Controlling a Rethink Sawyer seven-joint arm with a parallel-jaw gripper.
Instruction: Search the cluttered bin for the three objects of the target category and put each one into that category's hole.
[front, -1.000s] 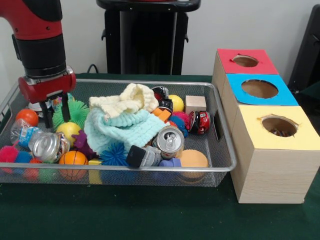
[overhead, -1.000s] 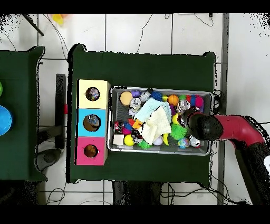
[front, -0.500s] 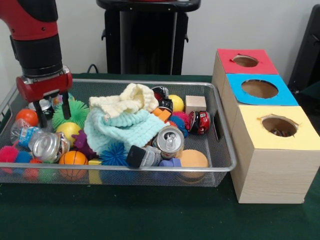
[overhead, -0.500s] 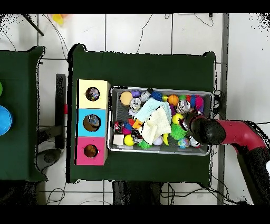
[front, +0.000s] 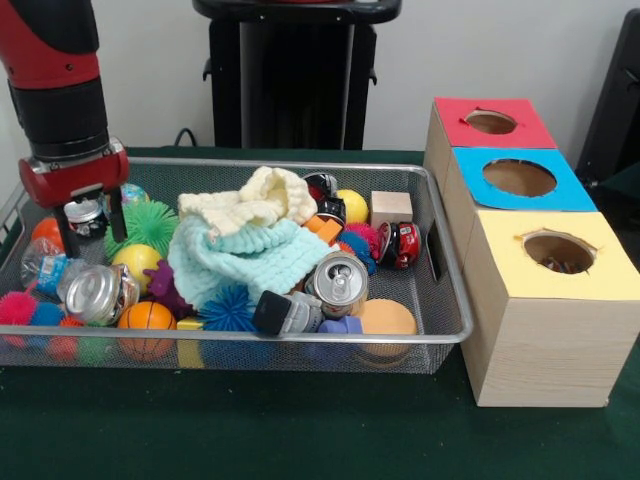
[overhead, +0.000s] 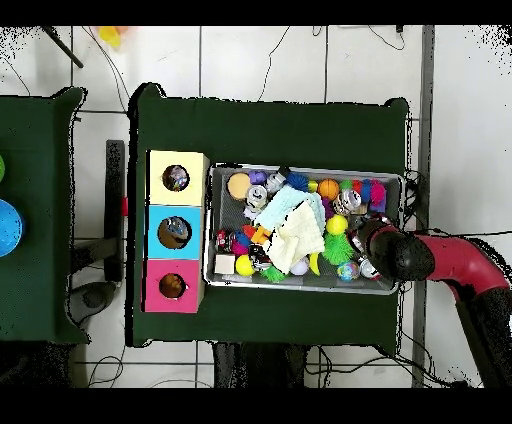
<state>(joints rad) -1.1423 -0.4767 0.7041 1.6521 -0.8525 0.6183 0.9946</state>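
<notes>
Red-cuffed, the black two-finger gripper (front: 85, 222) hangs at the left end of the silver wire-mesh bin (front: 300, 352), fingers open over a small crushed can (front: 86, 217) still lying in the clutter. I judge this the reaching step: after gripping the can it must cross the heaped cream and mint knit cloths (front: 250, 240) to the wooden box with red, blue and yellow holes (front: 520, 240). Another silver crushed can (front: 340, 284) lies mid-bin.

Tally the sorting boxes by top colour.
Red-topped box: 1
Blue-topped box: 1
Yellow-topped box: 1
Total: 3
</notes>
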